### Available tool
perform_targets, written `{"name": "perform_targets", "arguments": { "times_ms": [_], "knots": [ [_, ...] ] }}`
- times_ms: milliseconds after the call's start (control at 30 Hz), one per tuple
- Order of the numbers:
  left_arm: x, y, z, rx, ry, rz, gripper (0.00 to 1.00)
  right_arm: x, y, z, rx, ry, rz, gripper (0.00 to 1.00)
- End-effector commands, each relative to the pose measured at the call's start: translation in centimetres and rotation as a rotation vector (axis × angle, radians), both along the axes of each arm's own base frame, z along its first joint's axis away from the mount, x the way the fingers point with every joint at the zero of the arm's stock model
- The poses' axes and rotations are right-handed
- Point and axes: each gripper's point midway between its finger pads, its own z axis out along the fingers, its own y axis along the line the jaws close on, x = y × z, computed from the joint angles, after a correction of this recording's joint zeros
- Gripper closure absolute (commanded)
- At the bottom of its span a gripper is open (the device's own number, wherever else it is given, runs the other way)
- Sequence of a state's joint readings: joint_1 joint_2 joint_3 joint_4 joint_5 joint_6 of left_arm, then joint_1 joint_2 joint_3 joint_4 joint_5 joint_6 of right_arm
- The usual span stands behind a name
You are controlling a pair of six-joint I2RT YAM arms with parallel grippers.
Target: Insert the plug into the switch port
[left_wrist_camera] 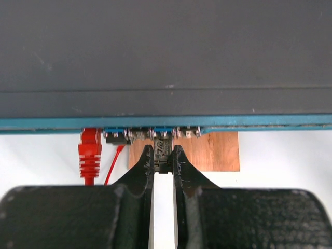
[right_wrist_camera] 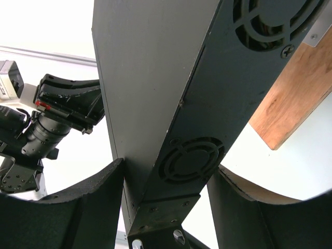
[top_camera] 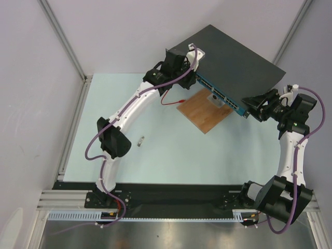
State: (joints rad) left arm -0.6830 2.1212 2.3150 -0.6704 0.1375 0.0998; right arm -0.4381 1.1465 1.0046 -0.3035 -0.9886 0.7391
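The switch (top_camera: 233, 62) is a flat dark box at the back, its blue port edge (top_camera: 220, 93) facing front-left over a wooden board. My left gripper (top_camera: 182, 70) is at the left end of that edge. In the left wrist view this gripper (left_wrist_camera: 163, 154) is shut on a small metal plug (left_wrist_camera: 163, 147) whose front end meets the port row (left_wrist_camera: 155, 133); how deep it sits is hidden. My right gripper (top_camera: 258, 105) clamps the switch's right corner. In the right wrist view its fingers (right_wrist_camera: 98, 207) press both sides of the vented side panel (right_wrist_camera: 189, 161).
A red cable plug (left_wrist_camera: 90, 153) sits in a port left of my left gripper, and its red lead (top_camera: 174, 101) trails onto the table. The brown wooden board (top_camera: 205, 111) lies under the switch's front. A small grey piece (top_camera: 140, 141) lies mid-table.
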Motion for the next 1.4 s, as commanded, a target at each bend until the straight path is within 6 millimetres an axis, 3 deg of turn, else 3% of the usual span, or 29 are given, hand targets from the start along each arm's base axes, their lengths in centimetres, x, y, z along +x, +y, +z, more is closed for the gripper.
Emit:
{"name": "perform_targets", "arguments": {
  "times_ms": [0, 67, 167, 200, 233, 300, 333, 367, 433, 567, 733, 833, 967, 1100, 1133, 1367],
  "knots": [
    [0.5, -2.7, 7.2, -0.198, -0.165, -0.046, 0.94, 1.2, 0.2, 0.2, -0.106, -0.087, 0.026, 1.0],
    [0.6, -3.1, 7.6, -0.208, -0.179, -0.053, 0.92, 1.3, 0.1, 0.2, -0.11, -0.089, 0.024, 1.0],
    [0.3, -3.4, 7.1, -0.207, -0.168, -0.07, 0.75, 1.3, 0.1, 0.2, -0.111, -0.089, 0.024, 1.0],
    [0.3, -3.4, 6.8, -0.2, -0.159, -0.071, 0.74, 1.3, 0.1, 0.1, -0.112, -0.09, 0.024, 1.0],
    [0.0, -3.1, 7.4, -0.201, -0.168, -0.073, 0.73, 1.4, 0.1, 0.2, -0.111, -0.089, 0.022, 1.0],
    [-0.4, -2.5, 6.6, -0.174, -0.153, -0.072, 0.69, 1.3, 0.1, 0.3, -0.112, -0.093, 0.025, 1.0],
    [-1.1, -1.8, 7.7, -0.169, -0.18, -0.079, 0.69, 1.3, 0.1, 0.5, -0.113, -0.098, 0.026, 1.0],
    [-1.3, -1.3, 6.9, -0.142, -0.169, -0.074, 0.68, 1.3, 0.1, 0.5, -0.111, -0.097, 0.027, 1.0],
    [-1.6, -0.1, 7.3, -0.119, -0.185, -0.064, 0.67, 1.3, 0.1, 0.6, -0.113, -0.101, 0.027, 1.0],
    [-3.0, 2.2, 8.0, -0.091, -0.18, -0.047, 0.57, 1.3, 0.0, 0.7, -0.11, -0.103, 0.026, 1.0],
    [-3.7, 3.5, 6.8, -0.045, -0.144, -0.033, 0.53, 1.4, -0.1, 0.9, -0.111, -0.11, 0.025, 1.0],
    [-3.7, 3.8, 5.9, -0.028, -0.132, -0.032, 0.6, 1.4, -0.2, 0.9, -0.112, -0.111, 0.024, 1.0],
    [-3.3, 3.4, 4.8, -0.012, -0.113, -0.038, 0.85, 1.5, -0.1, 1.0, -0.112, -0.113, 0.027, 1.0],
    [-2.8, 2.9, 3.6, 0.016, -0.083, -0.045, 0.96, 1.5, -0.2, 1.0, -0.113, -0.112, 0.026, 1.0],
    [-2.5, 2.7, 2.7, 0.028, -0.066, -0.043, 0.97, 1.6, -0.3, 1.0, -0.114, -0.111, 0.025, 1.0],
    [-1.5, 2.2, 2.0, 0.03, -0.071, -0.03, 1.0, 1.8, -0.4, 0.6, -0.115, -0.101, 0.022, 1.0]
  ]
}}
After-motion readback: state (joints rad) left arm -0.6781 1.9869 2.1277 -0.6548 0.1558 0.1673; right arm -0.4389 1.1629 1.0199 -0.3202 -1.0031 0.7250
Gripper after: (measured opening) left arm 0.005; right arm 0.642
